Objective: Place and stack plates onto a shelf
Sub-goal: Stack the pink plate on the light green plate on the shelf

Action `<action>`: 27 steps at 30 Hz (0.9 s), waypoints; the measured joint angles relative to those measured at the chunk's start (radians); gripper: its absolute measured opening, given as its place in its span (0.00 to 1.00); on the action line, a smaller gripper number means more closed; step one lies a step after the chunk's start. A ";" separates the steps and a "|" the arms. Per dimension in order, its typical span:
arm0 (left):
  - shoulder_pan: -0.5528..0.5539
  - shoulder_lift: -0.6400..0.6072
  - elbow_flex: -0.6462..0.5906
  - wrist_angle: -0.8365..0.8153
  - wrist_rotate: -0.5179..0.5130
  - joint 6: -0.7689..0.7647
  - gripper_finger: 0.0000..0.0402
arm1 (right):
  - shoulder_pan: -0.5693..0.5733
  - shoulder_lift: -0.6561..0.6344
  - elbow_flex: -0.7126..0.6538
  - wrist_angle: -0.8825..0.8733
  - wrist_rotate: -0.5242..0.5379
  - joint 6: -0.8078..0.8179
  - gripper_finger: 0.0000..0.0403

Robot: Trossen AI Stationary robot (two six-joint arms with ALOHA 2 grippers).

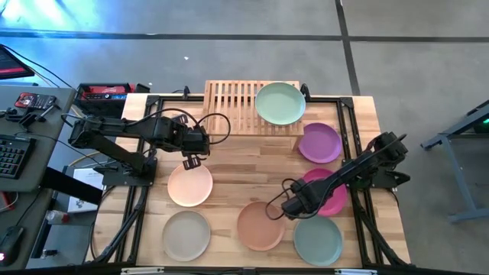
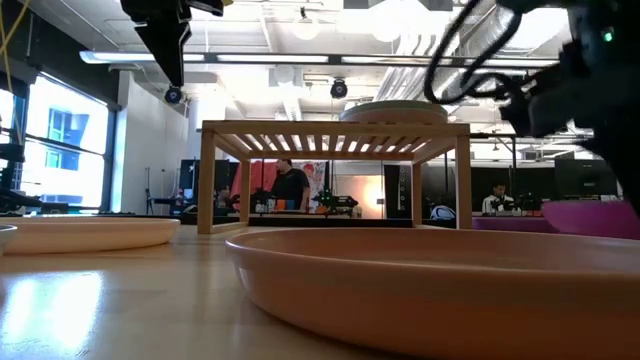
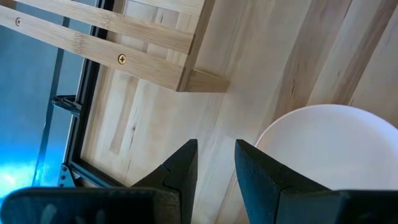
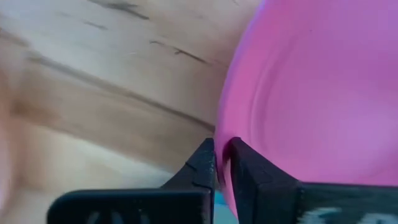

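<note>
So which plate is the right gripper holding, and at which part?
The right gripper is shut on the magenta plate, pinching its rim.

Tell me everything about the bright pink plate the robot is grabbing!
The magenta plate is round, shallow and matte, with a raised rim around a flat middle. It lies on the wooden table near the right side, between the purple plate and the grey-teal plate. The right gripper has pinched shut on its rim, one finger on each side of the edge. Whether that edge has lifted off the wood cannot be told.
</note>
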 joint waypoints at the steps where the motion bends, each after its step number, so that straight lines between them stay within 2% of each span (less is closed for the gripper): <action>1: 0.000 0.000 0.000 0.000 0.000 0.000 0.24 | 0.000 0.000 0.018 -0.019 0.005 -0.007 0.01; 13: 0.000 0.000 0.000 0.023 0.000 0.001 0.24 | -0.006 0.000 0.240 -0.286 0.099 -0.012 0.00; 24: 0.000 0.000 0.000 0.022 0.000 0.003 0.24 | -0.007 0.001 0.499 -0.617 0.275 0.060 0.00; 27: 0.000 0.000 0.000 0.022 0.000 0.003 0.24 | -0.021 -0.020 0.531 -0.614 0.345 0.039 0.00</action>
